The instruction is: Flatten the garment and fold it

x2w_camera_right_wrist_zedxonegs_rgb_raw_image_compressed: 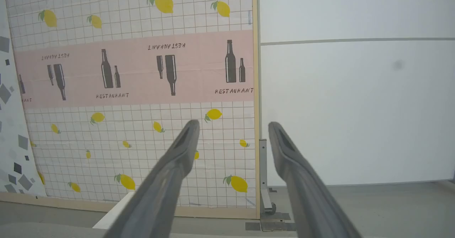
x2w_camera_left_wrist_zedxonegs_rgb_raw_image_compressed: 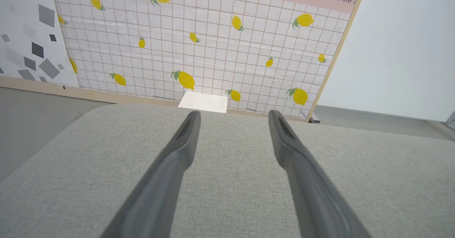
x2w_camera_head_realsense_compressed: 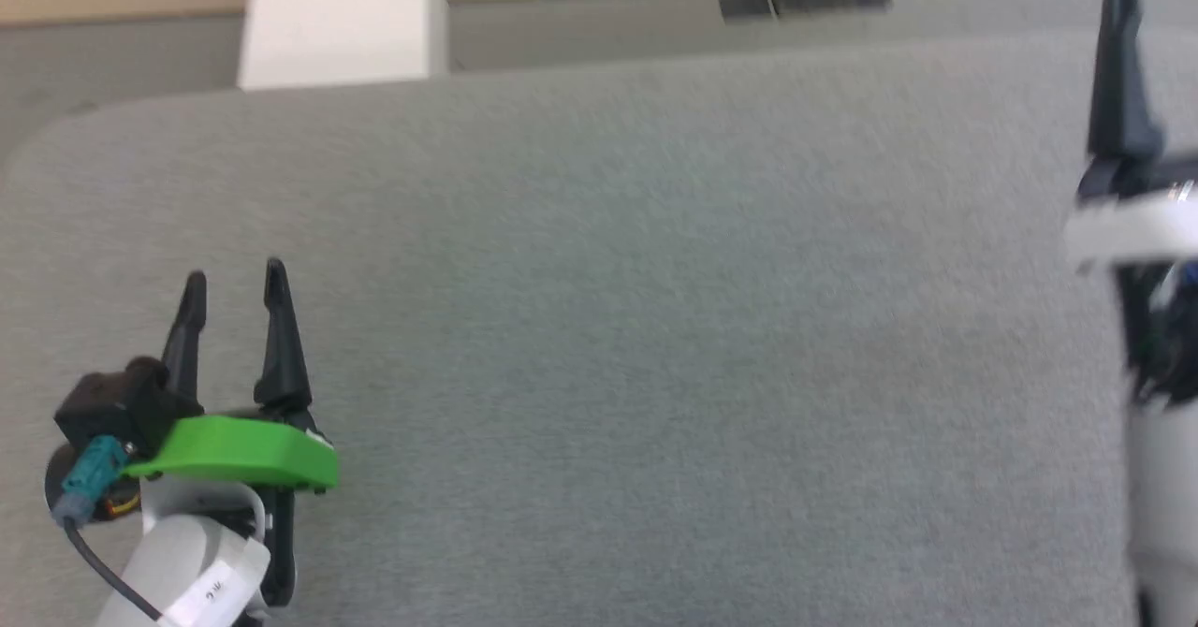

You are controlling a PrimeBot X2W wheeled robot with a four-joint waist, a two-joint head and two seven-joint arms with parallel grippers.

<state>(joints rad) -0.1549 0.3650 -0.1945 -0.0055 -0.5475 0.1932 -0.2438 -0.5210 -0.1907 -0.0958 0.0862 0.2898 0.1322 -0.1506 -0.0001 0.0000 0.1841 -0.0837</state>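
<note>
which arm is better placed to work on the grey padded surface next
Left, probably. The left gripper hangs low over the grey surface, jaws open, fingers along it. The right gripper, also open, is raised and faces the lemon-print wall.

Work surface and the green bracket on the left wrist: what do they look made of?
Work surface: looks like grey woven upholstery fabric, matte; a fine heathered weave shows in the left wrist view. Green bracket: probably plastic, moulded or printed; uniform bright colour, rounded edges, slight sheen.

left hand (x2w_camera_head_realsense_compressed: 234,271) with 2 long black fingers (x2w_camera_head_realsense_compressed: 278,337), green bracket (x2w_camera_head_realsense_compressed: 234,454), teal connector (x2w_camera_head_realsense_compressed: 94,473), white forearm (x2w_camera_head_realsense_compressed: 182,561)
</note>
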